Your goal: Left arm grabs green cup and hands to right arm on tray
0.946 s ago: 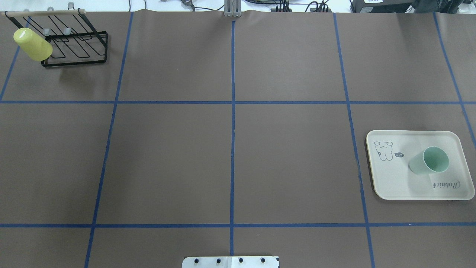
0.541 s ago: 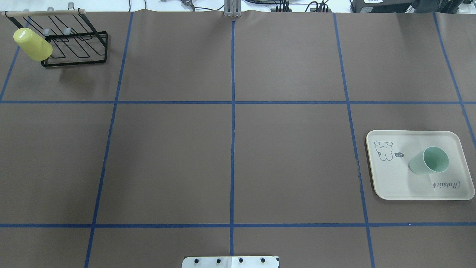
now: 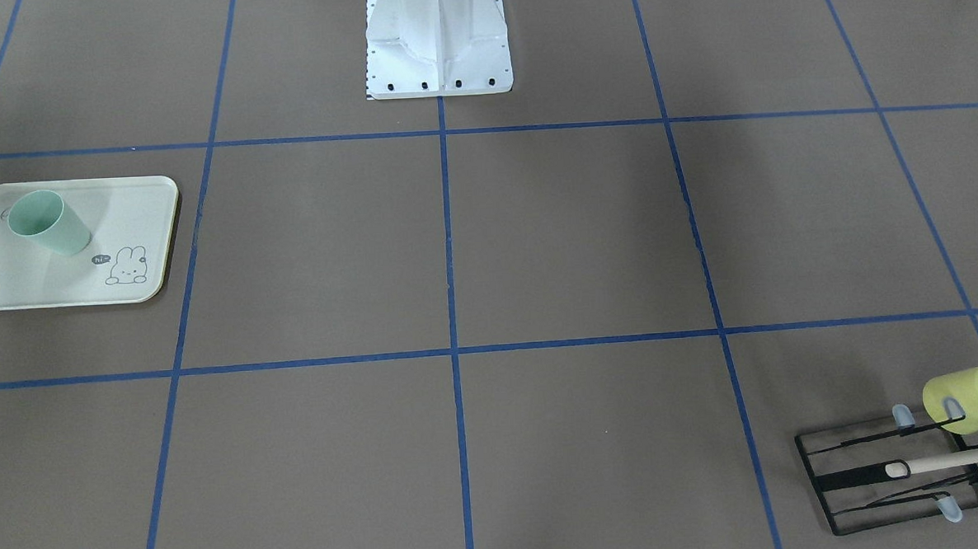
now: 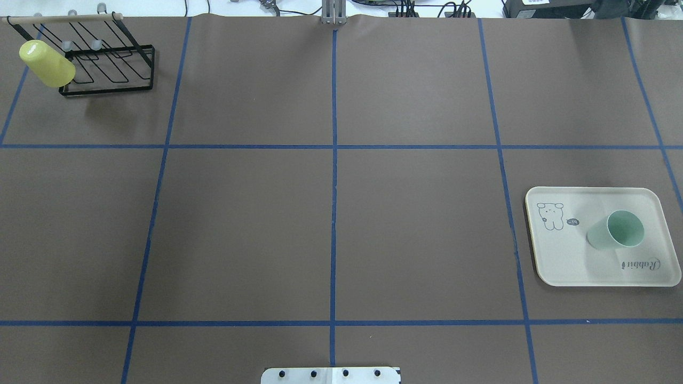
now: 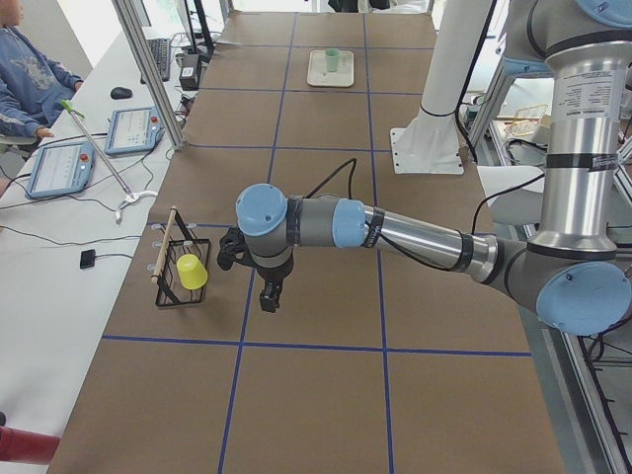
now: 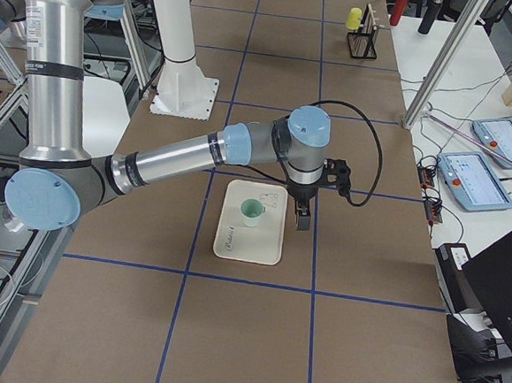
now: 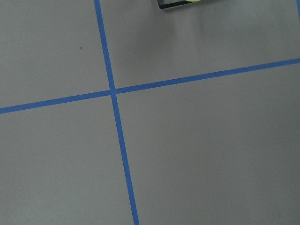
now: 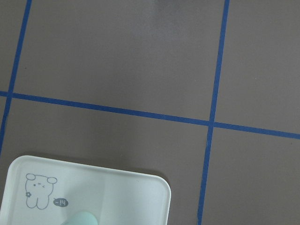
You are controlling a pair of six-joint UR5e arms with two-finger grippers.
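At the far left of the bench one black wire rack is seen. One yellow-green cup is set tilted on its end peg, bottom up. In the left side view the left arm is stretched high over the bench, and the left jaws are hung just beside this rack. They are open. Only bare bench and a sliver of the rack are shown by the left wrist camera.

At the right one tray is laid flat. The one green cup is stood on it upright, long axis vertical and mouth upward, between the bunny drawing and the script. In the right side view the right arm is extended to the tray. The right jaws are hung near the tray's bunny corner, apart from the cup, and they are open too.

The cup is thus found well apart from the left jaws, across the bench to the right, and the right arm is by far the nearer. The placing is judged as done, and only a withdrawal seems to be left. In all, two cups, one tray, one rack and two arms are counted.
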